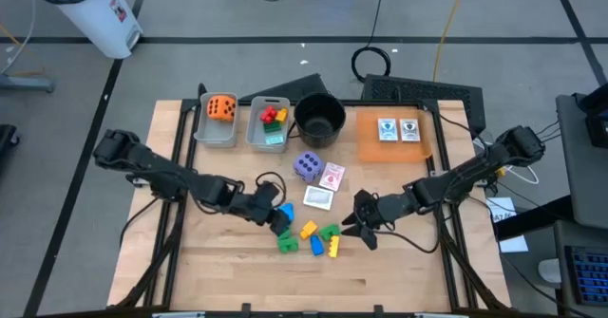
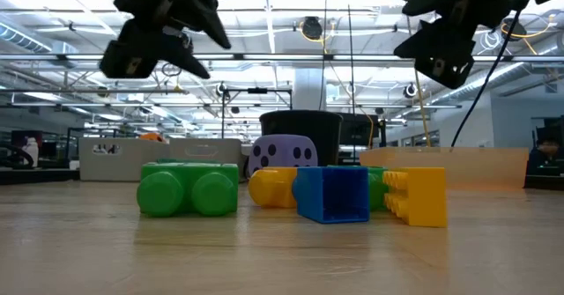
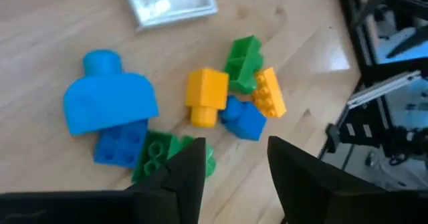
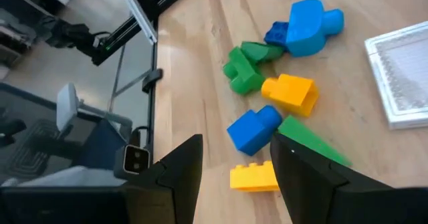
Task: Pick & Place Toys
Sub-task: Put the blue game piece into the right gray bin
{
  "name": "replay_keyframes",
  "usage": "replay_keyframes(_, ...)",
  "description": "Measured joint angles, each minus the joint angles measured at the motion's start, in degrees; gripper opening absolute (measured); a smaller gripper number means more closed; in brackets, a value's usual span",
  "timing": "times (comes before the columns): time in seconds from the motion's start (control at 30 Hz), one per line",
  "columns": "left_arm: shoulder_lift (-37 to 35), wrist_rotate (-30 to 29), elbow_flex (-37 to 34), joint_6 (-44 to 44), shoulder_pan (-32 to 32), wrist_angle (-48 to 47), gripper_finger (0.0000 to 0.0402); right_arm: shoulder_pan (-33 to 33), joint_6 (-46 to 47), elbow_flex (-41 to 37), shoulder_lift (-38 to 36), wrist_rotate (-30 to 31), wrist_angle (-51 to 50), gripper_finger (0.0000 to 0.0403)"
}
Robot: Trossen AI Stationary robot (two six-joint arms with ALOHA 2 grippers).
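Several toys lie loose in a cluster at the table's (image 1: 399, 271) front centre: a green block (image 1: 286, 244), a yellow block (image 1: 309, 230), a blue block (image 1: 317, 246), a second green block (image 1: 329, 232) and a second yellow block (image 1: 333, 248). A larger light-blue piece (image 1: 283, 211) lies at the cluster's left edge. They sit close together, some touching, which suggests they were tipped out as a heap for sorting rather than laid out singly.

Behind the cluster, the purple die (image 1: 306, 165) and two picture cards (image 1: 332, 176) (image 1: 318, 197) rest apart from it on bare wood. Further back stands a row of containers: a grey bin (image 1: 216, 131) holding the orange die (image 1: 221, 108), a second grey bin (image 1: 269, 138) holding small red, yellow and green blocks, and a round black pot (image 1: 318, 121). Two more cards (image 1: 398, 129) lie on an orange tray (image 1: 375, 147). That arrangement indicates like goes with like, and sorting is partly done.

The left claw (image 1: 275, 217) hangs just above the cluster's left side, beside the light-blue piece; its fingers are parted with nothing between them. My judgement: it is lining up on a block there. The right claw (image 1: 363, 222) hovers clear of the table just right of the cluster, fingers likewise parted and empty, seemingly waiting its turn.
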Motion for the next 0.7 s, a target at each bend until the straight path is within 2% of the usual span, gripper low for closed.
replay_keyframes(0.17, 0.0, -4.1, -0.8, -7.3, -2.3, -3.8, 0.0171, 0.6, 0.0, 0.0, 0.0, 5.7, 0.1, 0.0169)
replay_keyframes(0.3, 0.0, -8.7, -3.5, -19.1, -4.1, -3.0, 0.0174, 0.5, 0.0, 0.0, 0.0, 7.3, 0.1, 0.0169)
replay_keyframes(0.53, 0.0, -22.6, -8.1, -33.2, -8.5, 4.0, 0.0175, 0.4, 0.8, 0.0, 0.0, 10.1, 0.6, 0.0169)
replay_keyframes(0.7, 2.0, -24.1, -9.2, -36.8, -9.9, 4.5, 0.0178, 0.4, 1.3, 0.0, 0.0, 10.1, 0.6, 0.0169)
